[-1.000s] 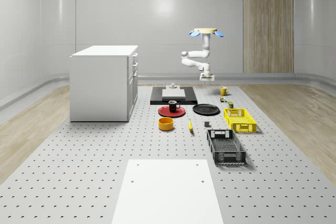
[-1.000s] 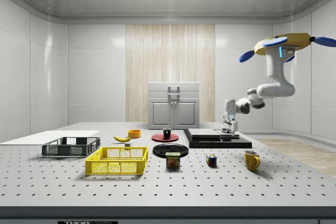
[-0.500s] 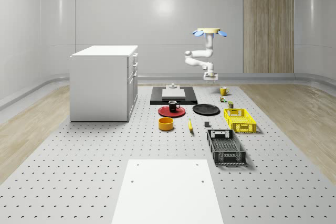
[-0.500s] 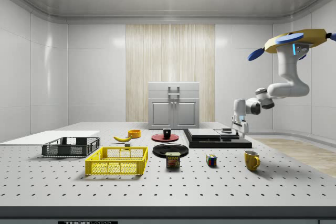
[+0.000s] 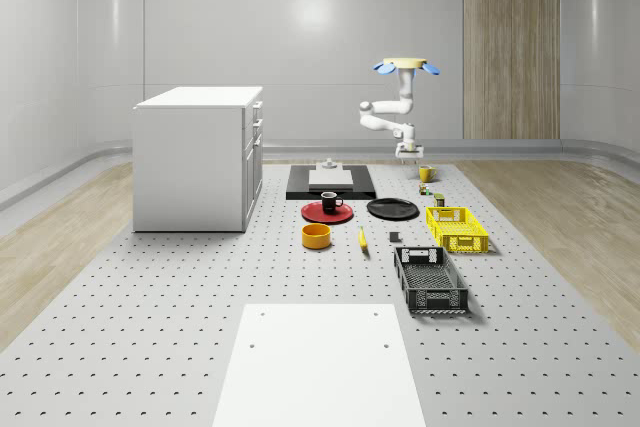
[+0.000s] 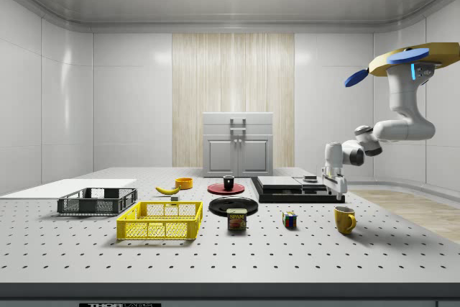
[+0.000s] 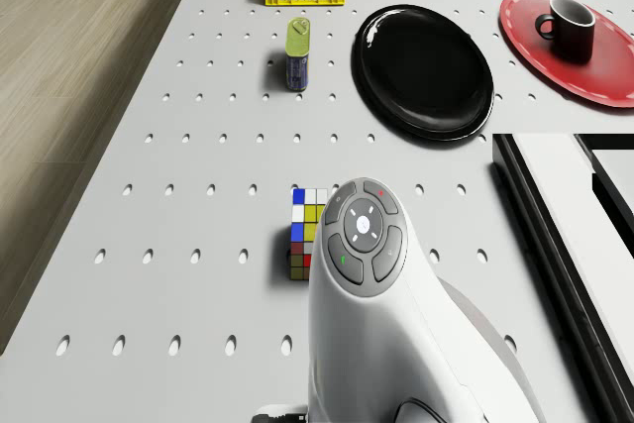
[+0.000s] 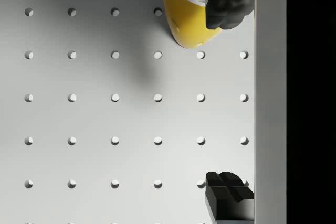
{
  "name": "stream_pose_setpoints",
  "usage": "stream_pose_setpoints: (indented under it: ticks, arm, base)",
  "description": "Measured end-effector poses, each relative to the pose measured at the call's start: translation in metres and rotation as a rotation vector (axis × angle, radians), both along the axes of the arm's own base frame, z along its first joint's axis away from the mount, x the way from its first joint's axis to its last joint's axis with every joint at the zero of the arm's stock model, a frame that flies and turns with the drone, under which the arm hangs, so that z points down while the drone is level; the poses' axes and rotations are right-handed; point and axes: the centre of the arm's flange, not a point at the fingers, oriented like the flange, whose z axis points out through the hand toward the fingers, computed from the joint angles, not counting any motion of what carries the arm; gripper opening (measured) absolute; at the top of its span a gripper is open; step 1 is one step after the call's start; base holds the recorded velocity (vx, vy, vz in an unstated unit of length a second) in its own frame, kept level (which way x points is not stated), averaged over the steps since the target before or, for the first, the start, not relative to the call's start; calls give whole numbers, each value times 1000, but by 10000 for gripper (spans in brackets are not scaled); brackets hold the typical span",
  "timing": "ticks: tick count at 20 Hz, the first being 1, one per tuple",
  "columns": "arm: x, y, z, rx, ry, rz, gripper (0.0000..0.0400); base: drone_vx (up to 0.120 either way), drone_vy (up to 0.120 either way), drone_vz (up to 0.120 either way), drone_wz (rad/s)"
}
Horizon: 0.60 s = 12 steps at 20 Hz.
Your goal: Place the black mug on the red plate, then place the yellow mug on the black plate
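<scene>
I see the glossy yellow mug (image 6: 344,219) standing on the grey perforated worktop (image 6: 287,257), beside the black platform's edge, well apart from the shiny black plate (image 7: 424,71). My gripper (image 6: 335,190) hovers just above-beside it, jaws spread wide and empty; the drone (image 6: 419,55) hovers above.

The table (image 7: 178,195) is matt grey metal, drilled with holes. The black plate (image 7: 424,71) is glossy; the arm (image 7: 386,344) is smooth white plastic.
</scene>
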Motion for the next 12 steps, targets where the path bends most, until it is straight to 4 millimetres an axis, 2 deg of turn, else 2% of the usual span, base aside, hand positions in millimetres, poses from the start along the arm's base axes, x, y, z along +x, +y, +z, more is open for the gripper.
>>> stream_pose_setpoints:
  ticks: [5, 10, 12]
  arm:
    - [0, 0, 0, 0, 0, 0, 400]
    - [0, 0, 0, 0, 0, 0, 400]
    - [0, 0, 0, 0, 0, 0, 400]
  base:
    - [0, 120, 0, 0]
    - [0, 120, -104, 0]
    - [0, 120, -40, 0]
